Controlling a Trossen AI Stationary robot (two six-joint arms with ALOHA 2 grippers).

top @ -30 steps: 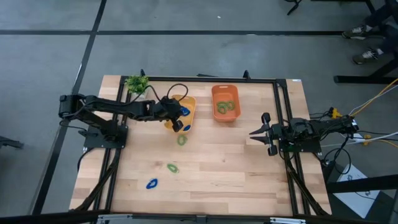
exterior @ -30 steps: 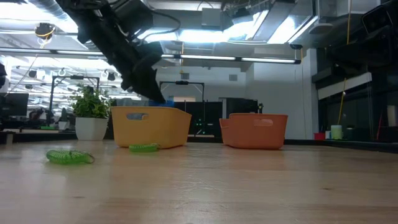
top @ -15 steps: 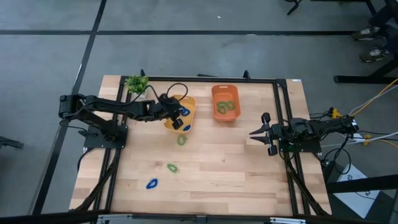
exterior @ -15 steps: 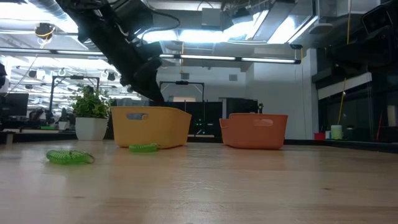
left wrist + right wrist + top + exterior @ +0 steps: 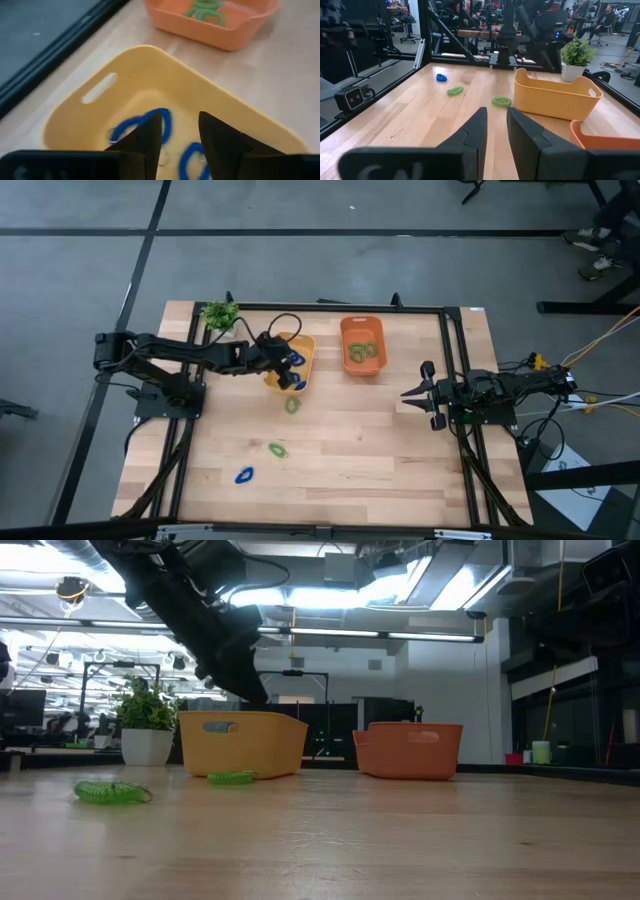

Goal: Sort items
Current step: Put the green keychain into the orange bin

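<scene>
My left gripper (image 5: 180,135) hangs open over the yellow bin (image 5: 281,372), its fingers pointing down into it with nothing between them. Three blue rings (image 5: 142,125) (image 5: 192,157) lie on the bin's floor. The orange bin (image 5: 362,366) to its right holds several green rings (image 5: 362,351). Loose on the table lie a green ring (image 5: 292,405) just in front of the yellow bin, another green ring (image 5: 277,448) and a blue ring (image 5: 243,475) nearer the front. My right gripper (image 5: 415,393) waits at the table's right side, open with a narrow gap, holding nothing.
A small potted plant (image 5: 219,313) stands at the far left corner behind the yellow bin. A black frame (image 5: 460,380) runs along the table's far, left and right sides. Bare wood stretches across the middle and right of the table.
My left gripper has let go of a blue ring that showed at its fingertips just above the yellow bin's rim; the ring has dropped into the bin. The arm has stayed over the bin.
</scene>
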